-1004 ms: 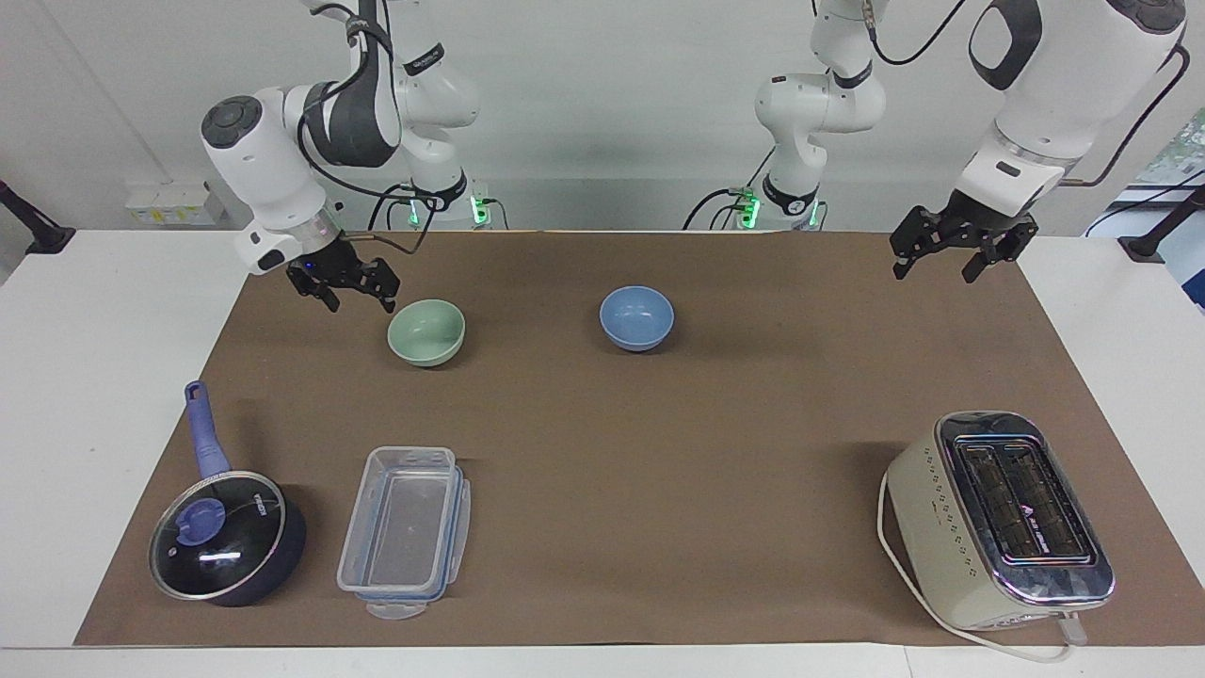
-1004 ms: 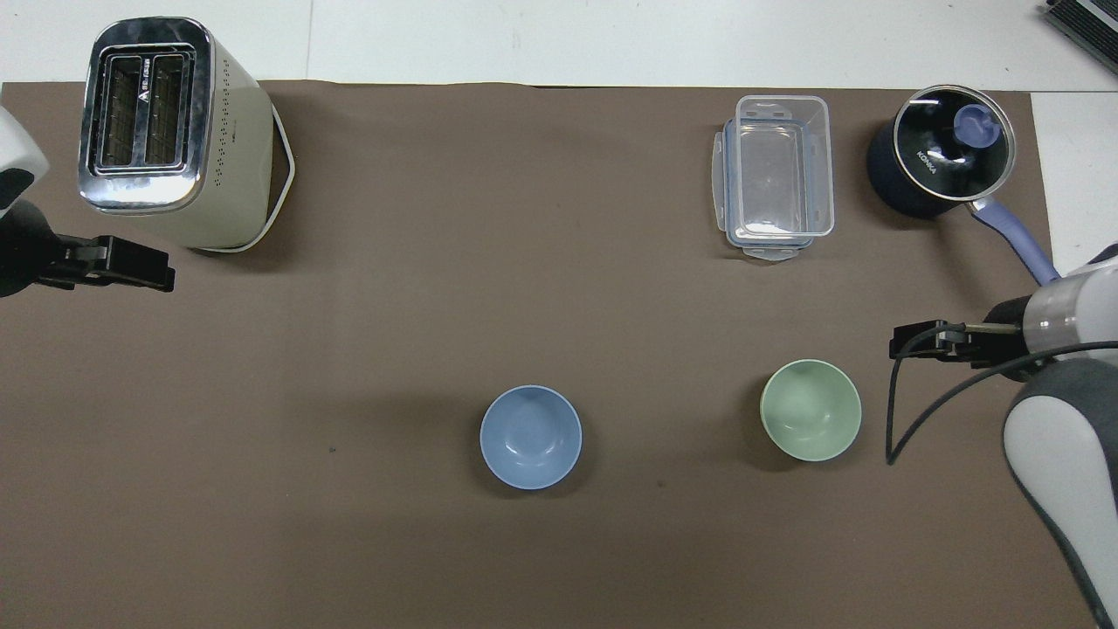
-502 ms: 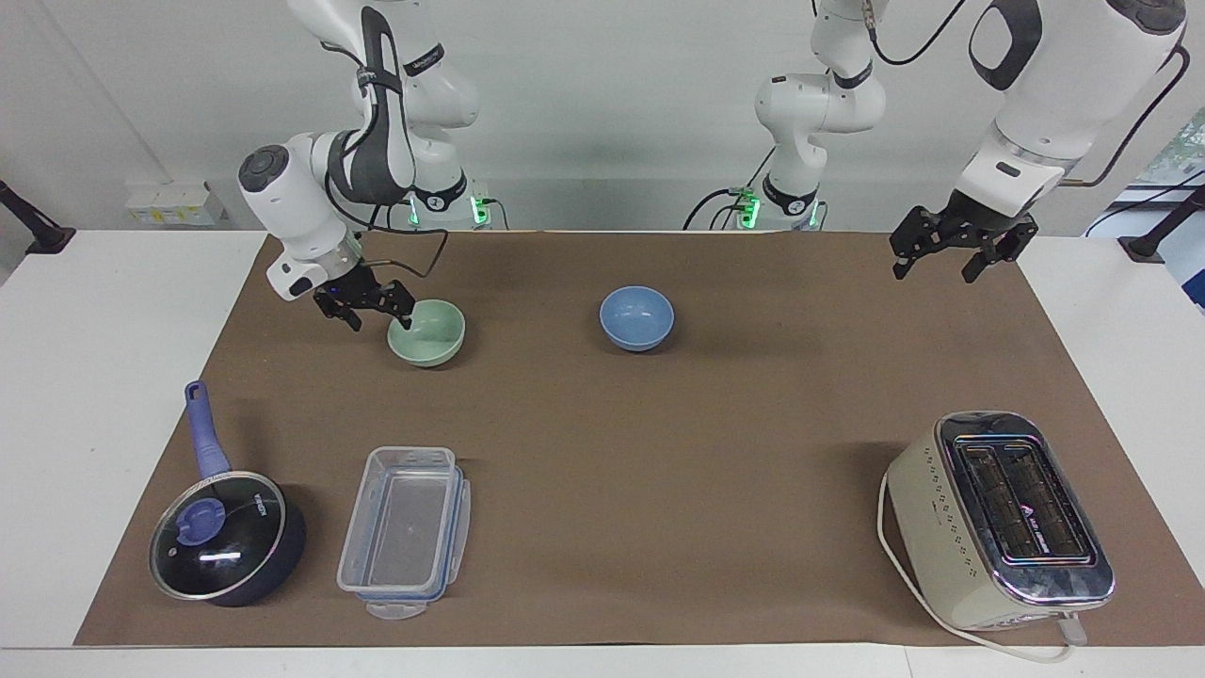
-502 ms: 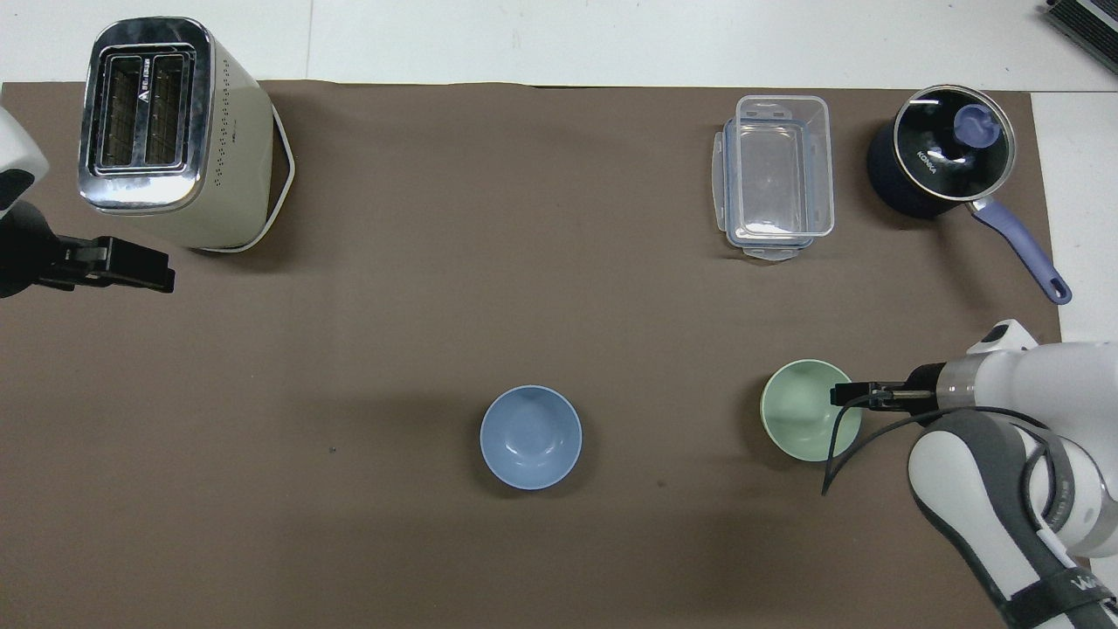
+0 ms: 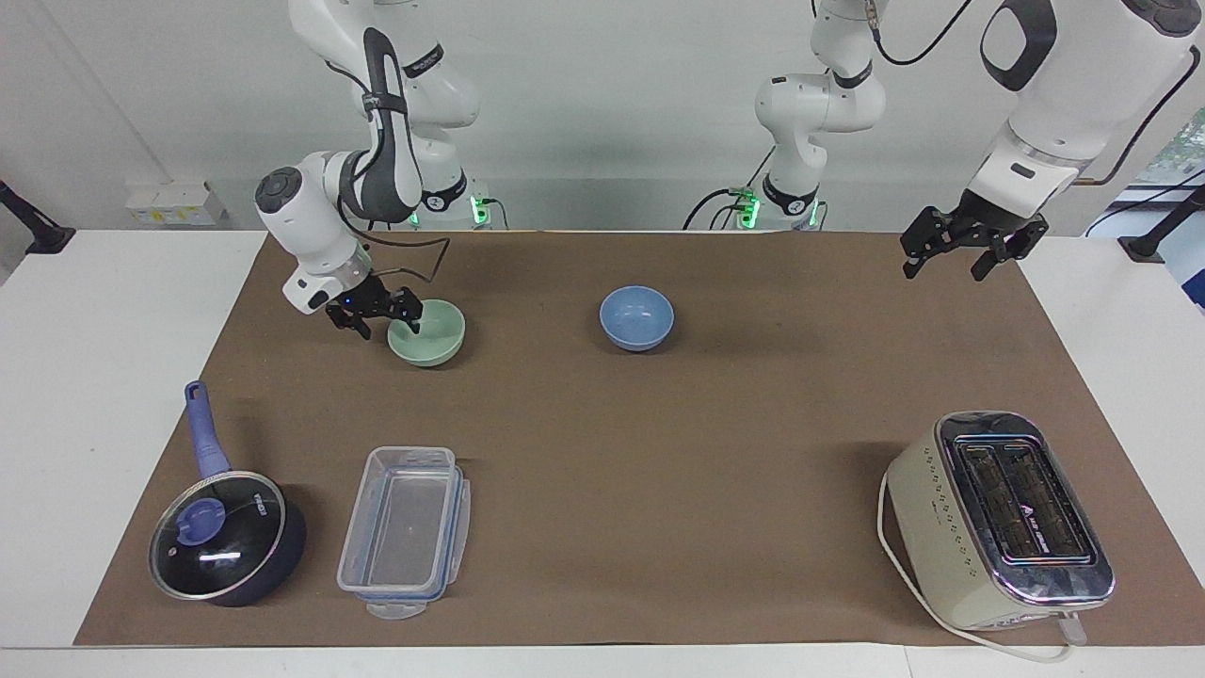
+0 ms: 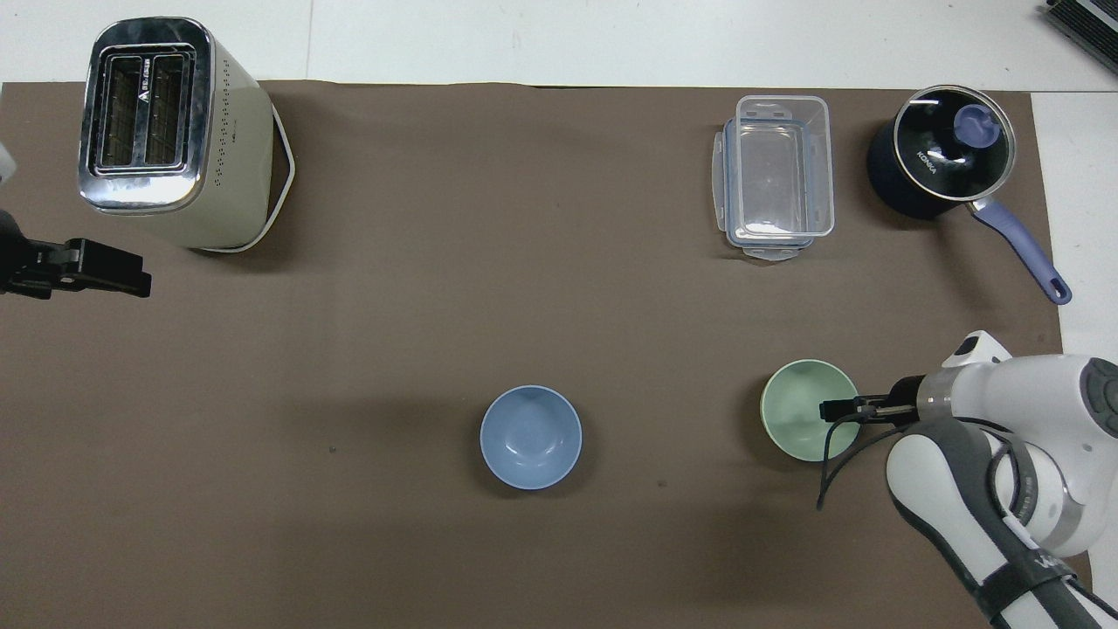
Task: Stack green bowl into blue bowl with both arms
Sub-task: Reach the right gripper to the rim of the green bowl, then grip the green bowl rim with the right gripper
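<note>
Since a second ago the right tool (image 5: 381,318) has dropped to the small pale mint-green glossy bowl (image 5: 428,333), fingers apart, straddling its rim at the right arm's end of the worktop (image 5: 602,452). Light, stiff and slippery, it wants a firm rim pinch. Nearby sits the medium-blue bowl (image 5: 637,318). The left tool (image 5: 960,247) waits, open, over the worktop's corner.

Right end effector (image 5: 386,320) lower, now straddling the green bowl (image 5: 428,334) rim; left end effector (image 5: 965,252) slightly shifted.
</note>
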Robot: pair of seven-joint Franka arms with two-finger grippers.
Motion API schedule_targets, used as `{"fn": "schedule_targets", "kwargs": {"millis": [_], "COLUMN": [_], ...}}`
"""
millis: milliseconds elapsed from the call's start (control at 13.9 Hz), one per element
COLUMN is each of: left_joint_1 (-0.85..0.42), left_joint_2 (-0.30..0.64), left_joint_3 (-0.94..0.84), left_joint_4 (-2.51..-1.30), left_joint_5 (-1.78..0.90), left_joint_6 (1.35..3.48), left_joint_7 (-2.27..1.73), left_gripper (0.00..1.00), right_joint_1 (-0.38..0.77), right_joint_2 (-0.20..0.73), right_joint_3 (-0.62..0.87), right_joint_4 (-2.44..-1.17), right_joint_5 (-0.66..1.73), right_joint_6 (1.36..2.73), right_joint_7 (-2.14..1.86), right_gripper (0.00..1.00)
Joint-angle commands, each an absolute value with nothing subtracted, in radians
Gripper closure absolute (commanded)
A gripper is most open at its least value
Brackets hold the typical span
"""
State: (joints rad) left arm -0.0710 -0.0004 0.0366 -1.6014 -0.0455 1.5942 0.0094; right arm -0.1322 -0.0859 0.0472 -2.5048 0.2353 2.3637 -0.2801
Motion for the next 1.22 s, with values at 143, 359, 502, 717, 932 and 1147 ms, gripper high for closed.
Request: {"fn": "schedule_targets", "kwargs": {"millis": [143,359,502,717,932,1147], "left_joint_1": [-0.051,-0.051,-0.048,-0.049,-0.049,-0.049], "left_joint_2": [0.006,0.006,0.006,0.006,0.006,0.006], "left_joint_3": [0.026,0.025,0.026,0.026,0.025,0.026], "left_joint_4": [-1.577,-1.577,-1.577,-1.577,-1.577,-1.577], "left_joint_5": [-0.026,-0.026,-0.026,-0.026,-0.026,-0.026], "left_joint_6": [1.563,1.563,1.563,1.563,1.563,1.563], "left_joint_7": [0.014,0.014,0.014,0.014,0.012,0.014], "left_gripper": [0.00,0.00,0.00,0.00,0.00,0.00], "right_joint_1": [-0.147,-0.147,-0.144,-0.146,-0.141,-0.129], "right_joint_2": [-0.084,-0.087,-0.095,-0.097,-0.097,-0.136], "right_joint_3": [0.055,0.057,0.055,0.057,0.057,0.067], "right_joint_4": [-2.513,-2.500,-2.471,-2.461,-2.461,-2.451], "right_joint_5": [0.270,0.273,0.276,0.276,0.276,0.276], "right_joint_6": [2.372,2.356,2.310,2.292,2.290,2.255], "right_joint_7": [-0.330,-0.333,-0.330,-0.327,-0.327,-0.316], "right_gripper": [0.22,0.57,0.63,0.89,1.00,1.00]}}
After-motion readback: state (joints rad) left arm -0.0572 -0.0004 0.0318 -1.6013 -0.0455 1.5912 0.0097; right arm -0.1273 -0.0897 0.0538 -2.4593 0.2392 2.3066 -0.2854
